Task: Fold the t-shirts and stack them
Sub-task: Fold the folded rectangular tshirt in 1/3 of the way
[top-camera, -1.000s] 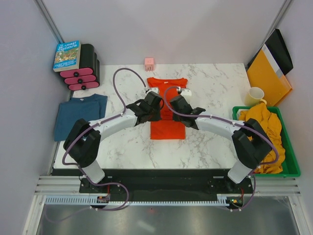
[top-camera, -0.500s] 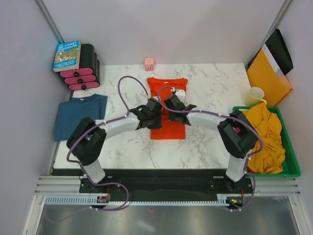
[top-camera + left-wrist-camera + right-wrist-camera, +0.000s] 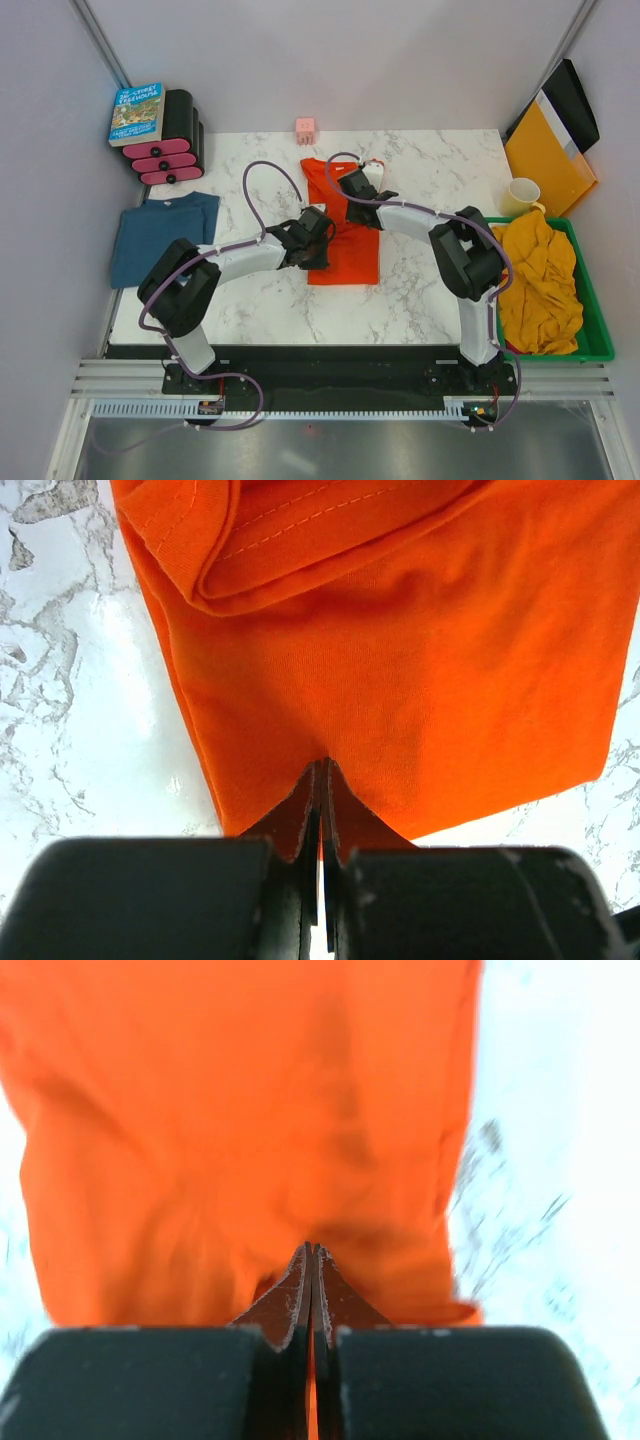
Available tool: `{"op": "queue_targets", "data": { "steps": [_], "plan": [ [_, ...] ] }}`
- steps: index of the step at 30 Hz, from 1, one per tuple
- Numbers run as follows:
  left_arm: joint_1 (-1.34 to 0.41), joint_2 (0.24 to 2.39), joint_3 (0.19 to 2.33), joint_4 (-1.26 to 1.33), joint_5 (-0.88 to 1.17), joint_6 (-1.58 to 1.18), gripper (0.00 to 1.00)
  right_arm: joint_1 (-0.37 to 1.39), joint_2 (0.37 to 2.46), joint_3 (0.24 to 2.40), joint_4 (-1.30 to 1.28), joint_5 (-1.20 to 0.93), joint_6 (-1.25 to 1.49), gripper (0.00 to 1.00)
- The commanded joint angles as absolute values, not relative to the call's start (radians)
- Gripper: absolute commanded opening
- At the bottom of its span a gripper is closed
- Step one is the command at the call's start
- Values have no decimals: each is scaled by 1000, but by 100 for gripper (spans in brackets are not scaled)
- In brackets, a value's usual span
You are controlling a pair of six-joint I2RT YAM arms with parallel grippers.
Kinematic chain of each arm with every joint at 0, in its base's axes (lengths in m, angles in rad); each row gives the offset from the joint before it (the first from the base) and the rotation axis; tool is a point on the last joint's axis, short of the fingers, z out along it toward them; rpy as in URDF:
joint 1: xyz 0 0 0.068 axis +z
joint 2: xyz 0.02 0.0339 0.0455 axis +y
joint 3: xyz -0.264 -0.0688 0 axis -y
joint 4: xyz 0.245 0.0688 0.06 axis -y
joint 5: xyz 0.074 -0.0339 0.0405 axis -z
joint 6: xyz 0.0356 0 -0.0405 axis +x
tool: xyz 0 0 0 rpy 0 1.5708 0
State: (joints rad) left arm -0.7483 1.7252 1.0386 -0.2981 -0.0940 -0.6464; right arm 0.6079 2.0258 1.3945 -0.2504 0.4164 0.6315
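You are working on the marble table, which is lying under both pincers. Well to the right of your right pincer, mustard-yellow t-shirts are lying in a heap in the green tray. Well to the left of your left pincer, the teal t-shirt is lying flat at the table edge. The orange t-shirt is lying between the two pincers and touching both. In the left wrist view it is spreading out ahead of the fingertips, with a rolled hem at the far left. Your left pincer is clenched, empty, over the near edge of the orange cloth. Your right pincer is also clenched over this shirt, though its wrist view is blurred.
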Motion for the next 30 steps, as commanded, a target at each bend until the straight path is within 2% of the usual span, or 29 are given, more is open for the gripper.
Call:
{"op": "queue_targets", "data": {
  "steps": [1, 8, 13, 21, 30],
  "plan": [
    [-753, 1726, 1026, -272, -95, -663, 2, 575, 2046, 1498, -244, 456, 609, 0],
    [-752, 1692, 1046, -273, -156, -632, 2, 597, 1887, 1421, -176, 400, 577, 0],
    [-738, 1752, 1173, -282, -170, -562, 3, 661, 1755, 1293, -189, 385, 583, 0],
    [-724, 1874, 1249, -287, -120, -561, 2, 750, 1701, 1105, -187, 367, 655, 0],
    [-710, 1959, 1279, -276, -113, -583, 2, 761, 1689, 996, -173, 367, 667, 0]
  ]
}}
